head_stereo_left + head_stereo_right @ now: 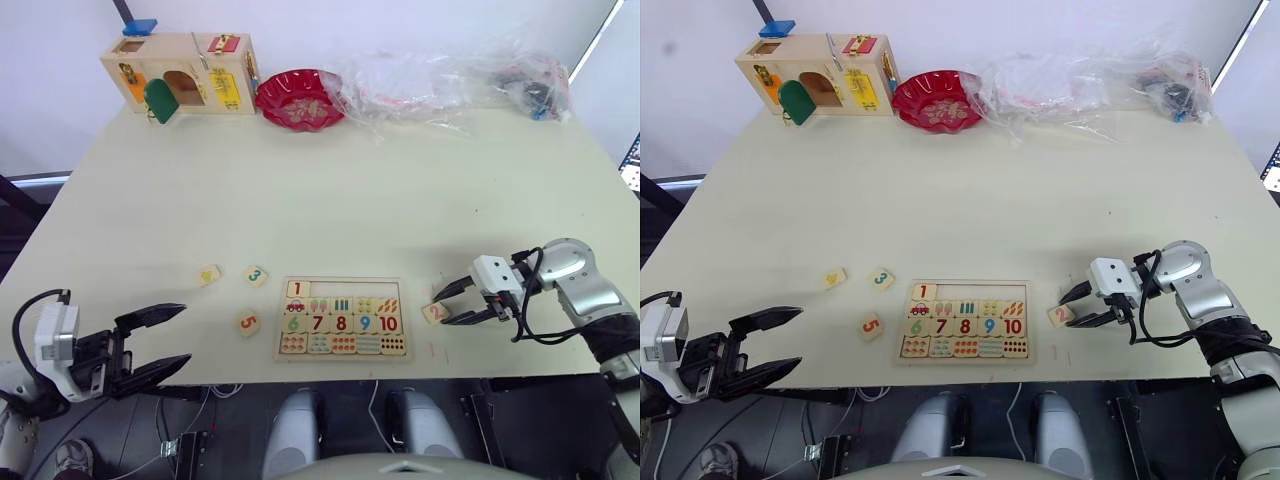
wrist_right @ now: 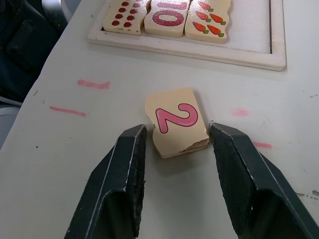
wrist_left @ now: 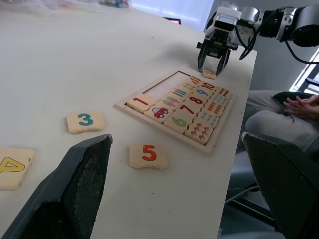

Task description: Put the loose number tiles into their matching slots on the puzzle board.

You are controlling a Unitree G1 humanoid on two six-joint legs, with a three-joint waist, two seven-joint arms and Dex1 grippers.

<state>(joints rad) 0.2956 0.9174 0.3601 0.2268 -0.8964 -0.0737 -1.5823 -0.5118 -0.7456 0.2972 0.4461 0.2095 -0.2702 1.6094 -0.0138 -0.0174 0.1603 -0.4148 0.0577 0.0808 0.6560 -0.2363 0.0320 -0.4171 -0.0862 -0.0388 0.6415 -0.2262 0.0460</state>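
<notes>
Right end effector [image 2: 174,149] is spread around the 2 tile [image 2: 177,122] on the tabletop [image 1: 350,190], just right of the board [image 1: 343,318]. Best to close squarely on its edges, then lift. Left end effector [image 1: 155,345] hangs released.

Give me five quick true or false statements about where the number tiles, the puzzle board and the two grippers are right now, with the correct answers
1. The 1 tile sits in the puzzle board. True.
2. The right gripper is shut on the 2 tile. False: its fingers are open, straddling the tile on the table.
3. The 5 tile is in the board. False: it lies loose on the table, left of the board.
4. The left gripper is open and holds nothing. True.
5. The 3 tile lies right of the board. False: left.
</notes>
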